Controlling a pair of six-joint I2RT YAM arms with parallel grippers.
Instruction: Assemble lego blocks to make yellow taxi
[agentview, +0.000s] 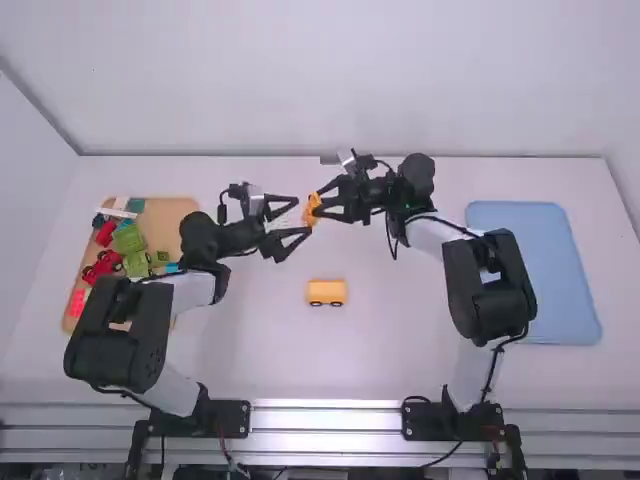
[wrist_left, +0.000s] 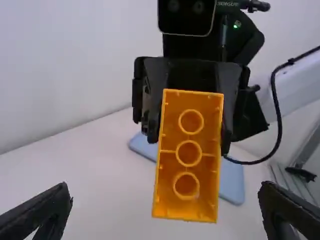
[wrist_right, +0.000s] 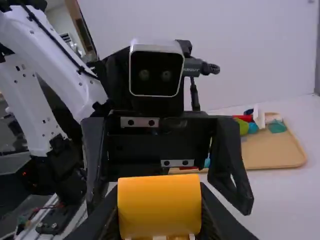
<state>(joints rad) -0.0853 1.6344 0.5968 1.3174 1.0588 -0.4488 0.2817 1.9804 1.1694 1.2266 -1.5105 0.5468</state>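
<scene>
Here's the handover, by the look of it — the right gripper (wrist_right: 160, 207) has the yellow block (wrist_left: 205, 150) clamped between its jaws, hollow underside facing the left gripper (agentview: 304, 216), whose jaws stand wide and empty, just beyond the block. On the table, nearer the bases than either pair of jaws, sits the wheeled yellow body (agentview: 326, 292), awaiting what's probably its roof. Next, the left jaws likely need to back away empty — the right ones should keep the block and carry it off.
</scene>
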